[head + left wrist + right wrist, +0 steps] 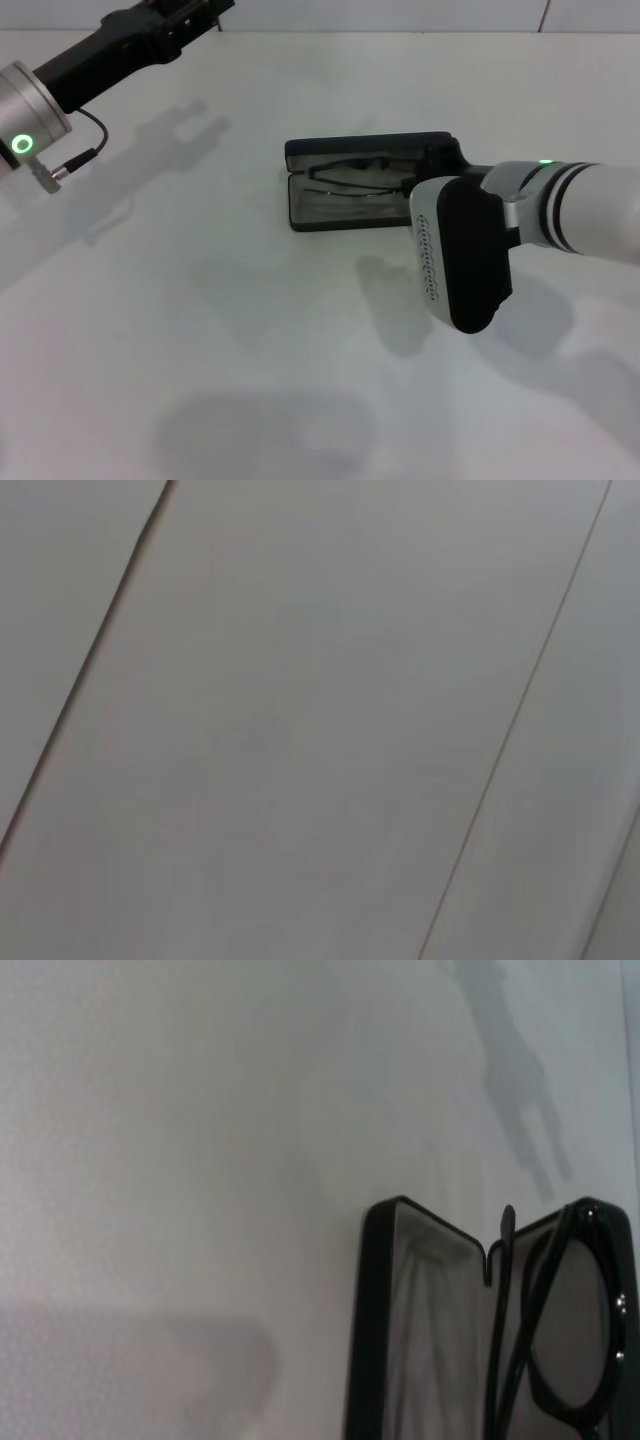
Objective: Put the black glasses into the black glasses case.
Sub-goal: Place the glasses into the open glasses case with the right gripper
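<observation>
The black glasses case (300, 152) lies open at the middle of the white table, grey lining up. The black glasses (345, 187) lie inside it, in one half. In the right wrist view the black glasses case (365, 1310) shows its lined half, and the black glasses (575, 1330) rest in the other half with a temple tip over the hinge. My right gripper (455, 250) hovers low over the right end of the case; its black and white housing hides the fingers. My left gripper (190, 18) is raised at the far left, well away from the case.
The white table (200, 330) stretches around the case on all sides. The left wrist view shows only plain grey panels (300, 730) with thin seams. Shadows of both arms fall on the tabletop.
</observation>
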Available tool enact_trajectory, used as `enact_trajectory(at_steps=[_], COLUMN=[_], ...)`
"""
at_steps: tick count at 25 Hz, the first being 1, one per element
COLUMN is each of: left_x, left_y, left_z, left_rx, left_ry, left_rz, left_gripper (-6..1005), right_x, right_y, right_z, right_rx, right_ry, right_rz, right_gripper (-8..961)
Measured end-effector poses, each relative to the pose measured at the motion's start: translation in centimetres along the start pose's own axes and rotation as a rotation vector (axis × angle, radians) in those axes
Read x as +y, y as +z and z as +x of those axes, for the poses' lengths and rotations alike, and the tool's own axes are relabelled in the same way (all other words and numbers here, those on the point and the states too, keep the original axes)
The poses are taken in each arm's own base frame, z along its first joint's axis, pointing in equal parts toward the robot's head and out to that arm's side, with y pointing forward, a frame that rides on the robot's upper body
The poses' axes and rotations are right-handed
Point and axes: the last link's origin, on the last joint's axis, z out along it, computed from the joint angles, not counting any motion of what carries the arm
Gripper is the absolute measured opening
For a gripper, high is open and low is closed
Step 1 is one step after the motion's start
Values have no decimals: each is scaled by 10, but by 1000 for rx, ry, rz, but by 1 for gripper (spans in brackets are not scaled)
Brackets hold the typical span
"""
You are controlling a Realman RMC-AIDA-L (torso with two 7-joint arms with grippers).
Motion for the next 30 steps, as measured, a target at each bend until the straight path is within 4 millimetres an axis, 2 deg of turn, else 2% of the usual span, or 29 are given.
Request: enact_trajectory(at_steps=[10,15,30], left_x=[0,-1,-1], left_y=[1,1,-1], left_z=[1,1,-2], left_rx=[5,3,0], left_ry=[0,0,-5], left_rz=[1,4,9], left_gripper=[605,606,606], right_x=[-2,-3,-8], right_y=[-3,-6,-16], right_z=[9,7,-3], right_rx=[41,28,-42], right_ry=[60,72,161], right_rz=[-28,-14,-49], right_gripper=[37,229,287])
